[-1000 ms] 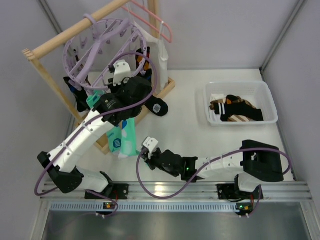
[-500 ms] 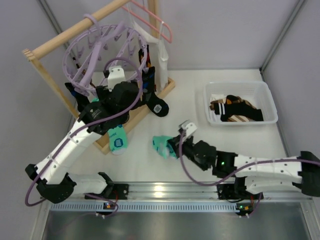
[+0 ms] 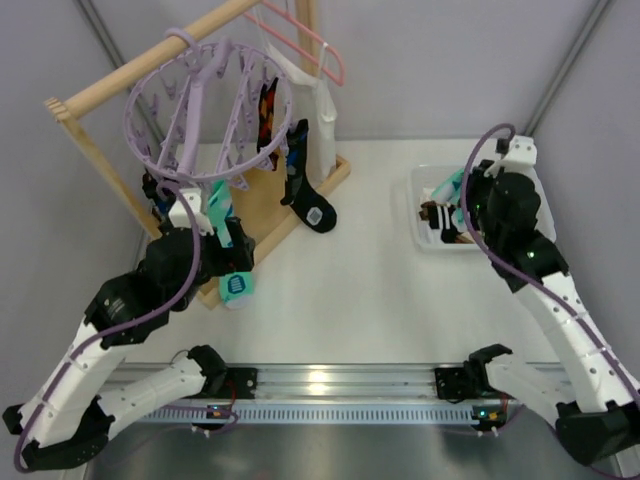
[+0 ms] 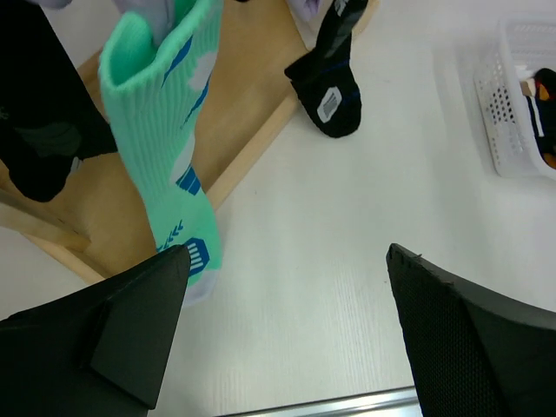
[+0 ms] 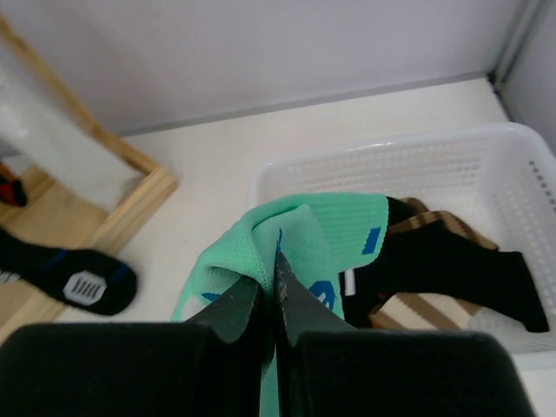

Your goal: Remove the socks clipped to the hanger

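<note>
Right pincer [image 5: 276, 271] is clamped tight on a folded mint-green sock [image 5: 326, 230], which it holds over the basket [image 5: 452, 169]. Binned socks [image 5: 452, 269], black and brown, lie just beyond its tips. Left pincer [image 4: 287, 261] gapes fully and holds nothing. A mint sock [image 4: 165, 148] dangles just ahead to its left and a black sock [image 4: 334, 82] farther ahead, both hanging from the hanger [image 3: 207, 108] above.

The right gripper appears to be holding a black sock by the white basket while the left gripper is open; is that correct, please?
Not quite. The sock in the right gripper is mint-green, not black, as the right wrist view shows. The rest holds: it is by the white basket, and the left gripper is open.
</note>
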You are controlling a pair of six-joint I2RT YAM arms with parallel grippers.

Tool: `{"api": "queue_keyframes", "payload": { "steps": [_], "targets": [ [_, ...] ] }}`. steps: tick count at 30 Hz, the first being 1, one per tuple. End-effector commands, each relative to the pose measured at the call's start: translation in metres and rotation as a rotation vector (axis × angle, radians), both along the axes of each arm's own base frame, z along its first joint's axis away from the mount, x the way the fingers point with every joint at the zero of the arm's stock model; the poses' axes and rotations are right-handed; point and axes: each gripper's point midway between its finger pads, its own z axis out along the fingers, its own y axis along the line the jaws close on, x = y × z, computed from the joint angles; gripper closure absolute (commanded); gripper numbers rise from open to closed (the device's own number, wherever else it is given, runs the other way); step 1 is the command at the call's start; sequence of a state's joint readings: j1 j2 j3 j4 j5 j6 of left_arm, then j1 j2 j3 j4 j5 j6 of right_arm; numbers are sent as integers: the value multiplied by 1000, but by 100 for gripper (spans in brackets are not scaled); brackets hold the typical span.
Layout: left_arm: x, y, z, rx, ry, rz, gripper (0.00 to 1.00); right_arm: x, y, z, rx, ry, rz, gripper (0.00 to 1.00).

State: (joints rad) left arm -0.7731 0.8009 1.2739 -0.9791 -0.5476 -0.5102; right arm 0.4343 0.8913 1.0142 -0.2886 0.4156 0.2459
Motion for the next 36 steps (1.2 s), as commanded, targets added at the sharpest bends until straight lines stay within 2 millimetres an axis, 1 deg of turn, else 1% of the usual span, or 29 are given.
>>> {"api": "queue_keyframes", "payload": {
  "steps": [1, 3, 4, 5, 6, 7, 9, 10, 11, 12, 14, 15, 16, 18, 19, 21, 22, 23, 24, 25, 26, 27, 29, 30, 31, 32, 34, 35, 36],
  "targets": [
    [-11, -6, 4, -69, -38, -74, 2, 26, -26, -26, -5, 151, -11, 100],
    [-17, 5, 4, -78, -66, -57, 2, 45, -50, -34, 20, 194, -55, 100],
    [-19, 8, 1, -74, -70, -53, 2, 59, -58, -53, 16, 250, -79, 91],
    [-20, 13, 1, -69, -81, -43, 2, 66, -70, -60, 12, 270, -109, 67],
    [-21, 24, 4, -68, -111, -2, 2, 72, -73, -60, 6, 279, -119, 36],
    [-20, 30, -1, -53, -113, 26, 2, 78, -77, -77, -12, 343, -125, 17],
    [-20, 41, 1, -64, -154, 73, 2, 82, -65, -72, 10, 338, -61, 4],
    [-19, 41, -7, -59, -155, 77, 2, 84, -55, -60, 31, 288, -37, 1],
    [-20, 43, -2, -92, -188, 81, 2, 82, -44, -60, 35, 266, -5, 1],
    [-20, 44, -1, -108, -205, 91, 2, 75, -29, -43, 51, 197, 46, 1],
    [-20, 50, -4, -131, -239, 115, 2, 64, 41, -31, 81, 68, 314, 1],
    [-19, 51, -5, -146, -257, 127, 2, 51, 67, -21, 89, 4, 416, 1],
    [-19, 59, -3, -151, -273, 166, 2, 34, 109, -15, 100, -51, 554, 0],
    [-22, 67, 0, -174, -295, 198, 2, 13, 153, -14, 124, -154, 697, 1],
    [-23, 72, 1, -172, -302, 217, 2, -12, 191, -15, 118, -185, 816, 1],
    [-25, 74, -1, -171, -307, 219, 2, -26, 231, -25, 104, -219, 905, 0],
    [-25, 73, -3, -173, -304, 214, 2, -43, 257, -29, 70, -232, 961, 1],
    [-24, 72, -5, -175, -300, 211, 2, -44, 271, -21, 59, -257, 962, 1],
    [-23, 70, -7, -172, -292, 207, 2, -39, 286, -34, 43, -240, 949, 1],
    [-23, 69, -10, -167, -285, 207, 2, -48, 302, -34, 45, -244, 969, 0],
    [-22, 67, -12, -165, -279, 203, 2, -45, 311, -26, 58, -257, 968, 1],
    [-22, 67, -13, -163, -278, 204, 2, -37, 319, -39, 45, -231, 959, 1],
    [-21, 67, -15, -154, -274, 201, 2, -23, 323, -37, 22, -247, 938, 1],
    [-21, 66, -16, -154, -273, 197, 2, -14, 324, -47, 27, -217, 933, 1],
    [-22, 67, -16, -151, -273, 196, 2, 4, 313, -47, 36, -219, 904, 1],
    [-22, 66, -17, -151, -271, 193, 2, 7, 312, -48, 35, -224, 946, 1],
    [-22, 65, -17, -156, -271, 184, 2, 37, 298, -67, 11, -187, 953, 1],
    [-22, 65, -17, -156, -271, 183, 2, 37, 302, -64, 15, -191, 1039, 1],
    [-22, 64, -17, -158, -271, 182, 2, 47, 302, -81, 8, -157, 1069, 1]
  ]
}}
